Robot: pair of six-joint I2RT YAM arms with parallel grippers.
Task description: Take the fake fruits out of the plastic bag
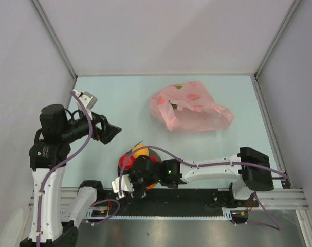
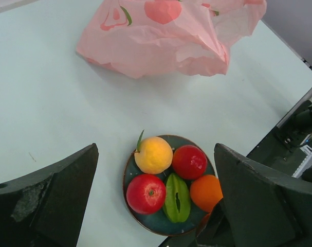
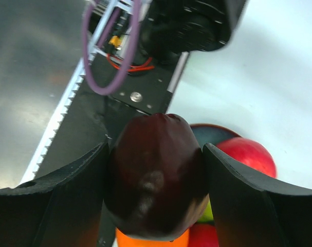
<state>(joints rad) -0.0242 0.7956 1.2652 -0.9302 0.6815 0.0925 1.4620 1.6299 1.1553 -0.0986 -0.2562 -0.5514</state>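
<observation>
While the plastic bag (image 1: 189,107) lies crumpled just right of centre on the table (image 1: 120,98), the top view shows the left gripper (image 1: 110,133) raised, jaws wide, empty. The right gripper (image 1: 125,187) is low beside the fake fruits (image 1: 140,151) at the near edge.

Left wrist: a plate (image 2: 129,172) holds a yellow-orange fruit (image 2: 153,154), two red apples (image 2: 145,193), a green piece (image 2: 177,197) and an orange (image 2: 206,192), all touching, with the bag well beyond.

Right wrist: fingers (image 3: 243,195) clamp a dark maroon fruit (image 3: 156,175) above the plate's rim.

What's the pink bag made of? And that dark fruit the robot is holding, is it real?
The bag looks like thin, translucent plastic: it's crinkled. The dark fruit looks like smooth, glossy plastic, judging by its sheen; probably not real.
</observation>
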